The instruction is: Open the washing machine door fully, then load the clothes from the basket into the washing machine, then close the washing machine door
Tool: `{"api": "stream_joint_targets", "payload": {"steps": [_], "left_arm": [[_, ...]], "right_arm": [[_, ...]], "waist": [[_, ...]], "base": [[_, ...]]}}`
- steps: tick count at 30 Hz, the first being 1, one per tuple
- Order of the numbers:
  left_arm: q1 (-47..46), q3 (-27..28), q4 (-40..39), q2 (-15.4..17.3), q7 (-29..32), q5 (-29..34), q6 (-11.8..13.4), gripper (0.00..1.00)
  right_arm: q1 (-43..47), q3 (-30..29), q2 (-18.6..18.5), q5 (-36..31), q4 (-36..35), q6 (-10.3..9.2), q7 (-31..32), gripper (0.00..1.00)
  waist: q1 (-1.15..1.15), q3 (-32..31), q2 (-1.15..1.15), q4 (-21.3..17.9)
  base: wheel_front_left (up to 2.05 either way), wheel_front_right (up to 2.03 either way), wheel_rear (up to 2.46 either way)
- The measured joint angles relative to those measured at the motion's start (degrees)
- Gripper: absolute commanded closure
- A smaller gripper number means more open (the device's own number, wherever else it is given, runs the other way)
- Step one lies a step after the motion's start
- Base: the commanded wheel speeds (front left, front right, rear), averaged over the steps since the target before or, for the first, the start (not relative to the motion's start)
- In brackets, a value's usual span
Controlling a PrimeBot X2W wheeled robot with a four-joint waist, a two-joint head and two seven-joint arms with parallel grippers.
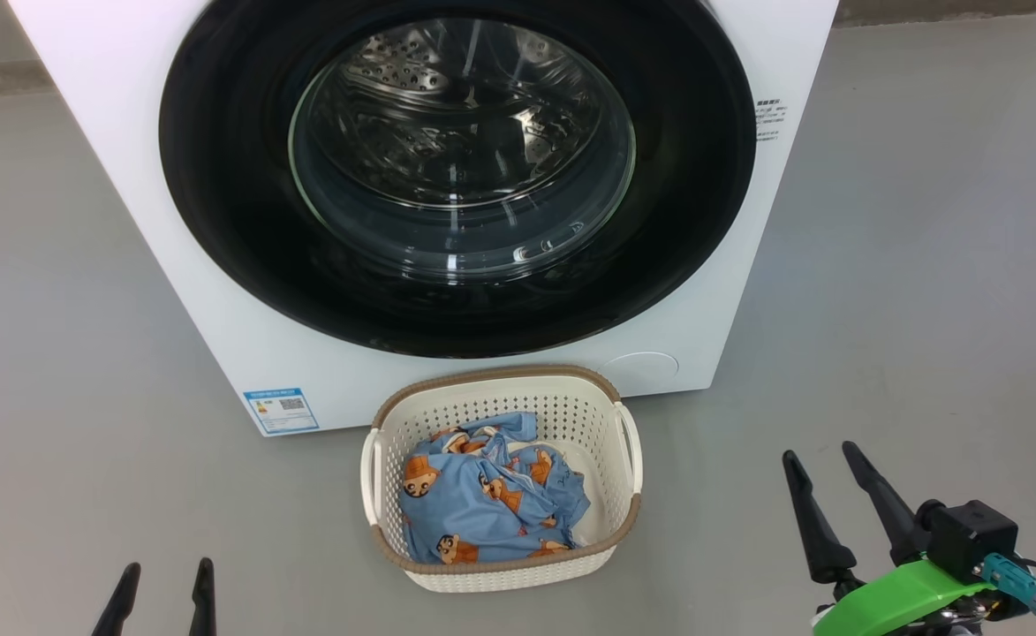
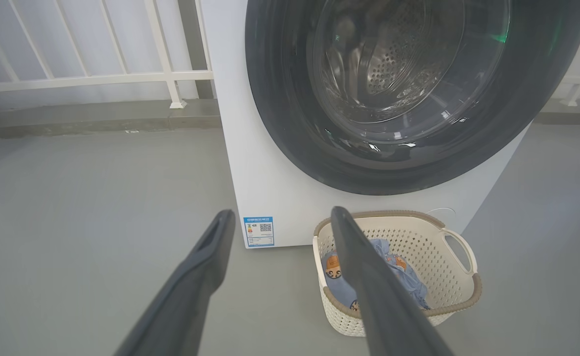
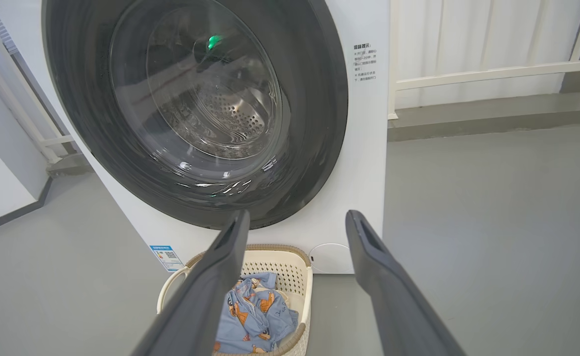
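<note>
In the head view, the washing machine (image 1: 217, 309) stood at 12 o'clock, door (image 1: 217, 177) shut, the basket (image 1: 500, 375) with the clothes (image 1: 482, 499) just before it; the left gripper (image 1: 169, 565) at 8 o'clock and right gripper (image 1: 822, 450) at 4 o'clock were spread apart, empty. The left wrist view had the basket at 5 o'clock, the right wrist view at 7 o'clock.

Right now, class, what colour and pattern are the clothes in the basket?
The clothes are light blue with orange-brown cartoon faces, clearest in the head view.
</note>
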Motion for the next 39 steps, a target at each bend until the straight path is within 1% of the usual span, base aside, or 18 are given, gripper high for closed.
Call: {"api": "stream_joint_targets", "payload": {"steps": [10,16,26,32,39], "left_arm": [[0.7,-0.5,-0.5,0.0,0.0,0.0,1.0,0.00],[1.0,-0.9,-0.6,0.0,0.0,-0.2,1.5,0.00],[1.0,-0.9,-0.6,0.1,0.0,-0.6,1.5,0.00],[1.0,-0.8,-0.6,0.3,0.0,-1.2,1.5,0.00],[1.0,-0.7,-0.6,0.3,0.0,-1.2,1.5,0.00]], "right_arm": [[0.0,-2.5,0.1,-0.4,1.5,0.00,0.0,0.00],[0.0,-2.6,0.2,-0.5,1.7,0.00,0.0,0.00],[0.0,-2.6,0.3,-0.5,1.7,0.00,0.0,0.00],[0.0,-2.6,0.3,-0.5,1.8,0.00,0.0,0.00],[0.0,-2.4,0.4,-0.5,1.7,0.00,0.0,0.00]], "waist": [[0.00,0.0,0.00,-0.2],[0.00,-0.1,0.00,-0.3],[0.00,-0.1,0.00,-0.5],[0.00,-0.1,0.00,-0.6],[0.00,0.0,0.00,-0.9]], "base": [[0.00,0.00,0.00],[0.00,0.00,0.00],[0.06,0.06,-0.12],[0.54,0.54,-1.07],[1.01,1.01,-2.01]]}}
